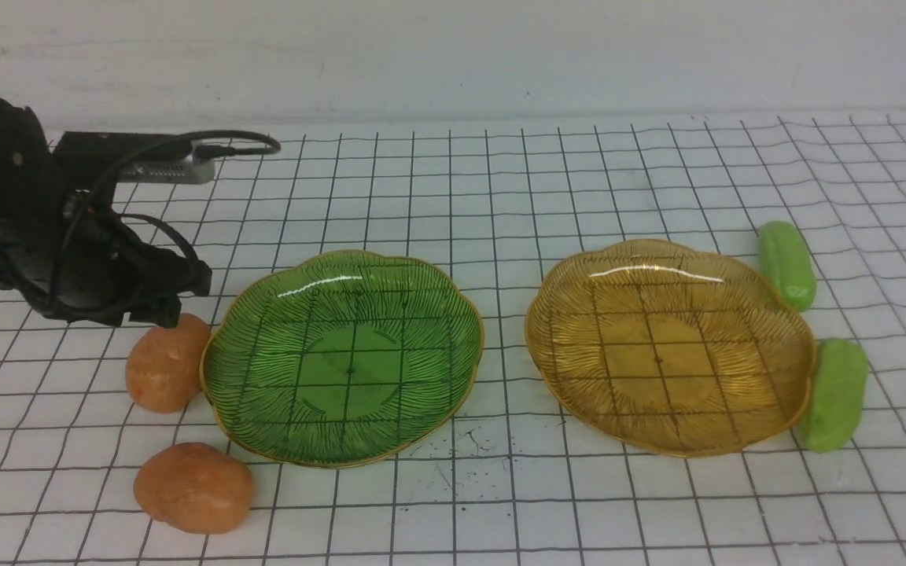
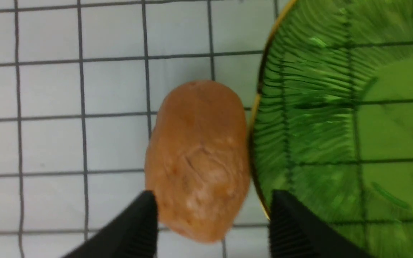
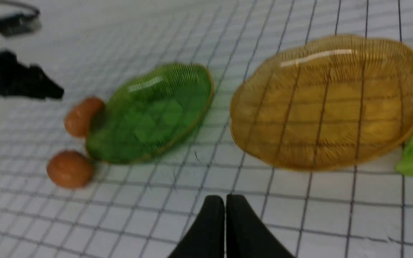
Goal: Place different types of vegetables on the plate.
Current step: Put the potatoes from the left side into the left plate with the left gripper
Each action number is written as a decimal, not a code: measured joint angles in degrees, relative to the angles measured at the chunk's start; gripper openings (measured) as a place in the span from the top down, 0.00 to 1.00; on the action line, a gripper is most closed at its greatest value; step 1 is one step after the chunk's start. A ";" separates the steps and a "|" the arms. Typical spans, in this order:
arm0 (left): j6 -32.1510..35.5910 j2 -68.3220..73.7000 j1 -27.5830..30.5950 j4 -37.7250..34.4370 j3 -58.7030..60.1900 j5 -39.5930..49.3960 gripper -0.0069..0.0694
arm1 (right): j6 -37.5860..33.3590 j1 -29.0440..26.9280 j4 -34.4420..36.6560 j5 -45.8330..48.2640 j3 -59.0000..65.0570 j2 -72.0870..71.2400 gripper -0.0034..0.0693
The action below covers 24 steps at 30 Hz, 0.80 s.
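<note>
Two orange-brown potatoes lie left of the green plate (image 1: 343,358): one (image 1: 166,363) touches its rim, the other (image 1: 193,487) lies nearer the front. My left gripper (image 1: 162,310) is open just above the rim-side potato. In the left wrist view its fingers (image 2: 145,222) straddle one end of that potato (image 2: 199,157), and one finger is over the plate's rim (image 2: 260,107). Two light-green cucumbers (image 1: 786,263) (image 1: 837,393) lie against the right side of the amber plate (image 1: 669,346). My right gripper (image 3: 225,200) is shut and empty, above the table in front of the plates, out of the front view.
Both plates are empty. A white cloth with a black grid (image 1: 500,487) covers the table. A pale wall (image 1: 453,55) stands behind it. The left arm's body and cable (image 1: 44,212) hang over the table's left part.
</note>
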 joint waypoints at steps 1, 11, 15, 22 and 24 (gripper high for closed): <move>0.00 1.34 0.00 0.83 -0.24 -0.32 0.33 | -0.39 0.00 -0.89 1.49 -1.27 1.16 0.96; -0.31 9.05 0.00 3.83 -0.48 -4.53 0.14 | -0.82 0.00 -1.78 2.93 -2.22 2.29 0.96; -0.65 9.78 0.00 4.72 -0.73 -5.60 0.14 | -0.93 0.00 -1.99 2.93 -2.22 2.29 0.96; -6.25 10.37 0.00 9.15 -0.92 -5.77 0.18 | -1.02 0.00 -1.99 2.93 -2.22 2.29 0.96; -7.39 10.61 0.00 10.77 -0.92 -5.58 0.31 | -0.99 0.00 -1.99 2.93 -2.22 2.29 0.96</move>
